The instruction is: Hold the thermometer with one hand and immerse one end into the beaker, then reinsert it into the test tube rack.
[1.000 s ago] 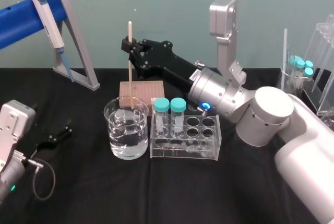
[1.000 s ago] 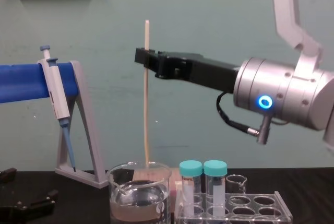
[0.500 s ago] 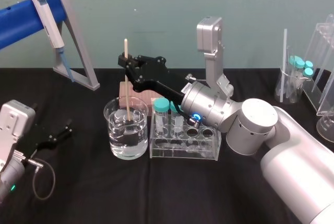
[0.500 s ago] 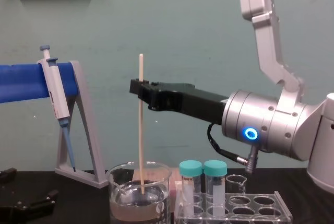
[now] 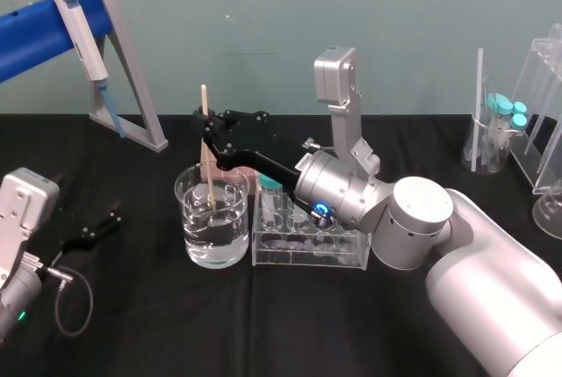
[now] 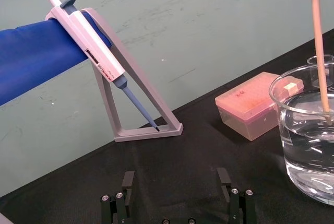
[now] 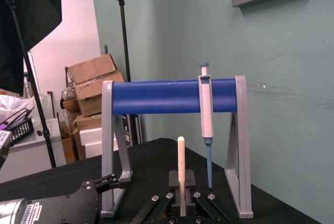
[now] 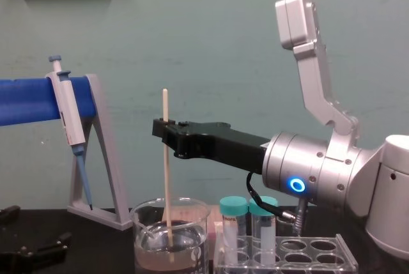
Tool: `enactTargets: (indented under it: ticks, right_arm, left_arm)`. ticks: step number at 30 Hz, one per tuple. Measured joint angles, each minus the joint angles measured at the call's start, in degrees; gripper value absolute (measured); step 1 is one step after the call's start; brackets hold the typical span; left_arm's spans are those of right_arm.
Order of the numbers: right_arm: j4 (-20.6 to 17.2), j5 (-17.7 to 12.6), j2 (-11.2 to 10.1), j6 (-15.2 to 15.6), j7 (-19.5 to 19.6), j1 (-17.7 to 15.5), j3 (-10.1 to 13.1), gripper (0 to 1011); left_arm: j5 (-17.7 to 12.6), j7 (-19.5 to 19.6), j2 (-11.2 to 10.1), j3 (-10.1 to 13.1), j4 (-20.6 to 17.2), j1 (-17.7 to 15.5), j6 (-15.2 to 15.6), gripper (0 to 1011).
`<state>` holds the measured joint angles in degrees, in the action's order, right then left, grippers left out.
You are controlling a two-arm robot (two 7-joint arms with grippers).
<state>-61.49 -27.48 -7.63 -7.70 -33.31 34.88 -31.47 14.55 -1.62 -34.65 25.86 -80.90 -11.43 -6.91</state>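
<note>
Cream thermometer (image 8: 167, 184) in right tool (image 8: 165, 128) | tip in beaker (image 8: 138, 241), clear of rim

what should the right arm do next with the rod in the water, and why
Probably keep lowering it: the right gripper clamps the thin cream thermometer rod, whose lower end sits underwater in the wide clear glass beaker; the clear plastic test tube rack stands beside it. Left gripper rests open, apart.
</note>
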Motion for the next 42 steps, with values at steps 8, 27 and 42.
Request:
enactTargets:
  ticks: [8, 27, 42]
  right_arm:
    - [0.93, 0.93, 0.47, -0.15, 0.04, -0.2, 0.27, 55]
    - [0.93, 2.07, 0.66, 0.48, 0.26, -1.36, 0.9, 55]
    - [0.93, 2.0, 0.67, 0.58, 0.04, -1.4, 0.95, 55]
  left_arm:
    - [0.0, 0.0, 0.0, 0.0, 0.0, 0.0, 0.0, 1004]
    - [0.0, 0.0, 0.0, 0.0, 0.0, 0.0, 0.0, 1004]
    - [0.0, 0.0, 0.0, 0.0, 0.0, 0.0, 0.0, 1004]
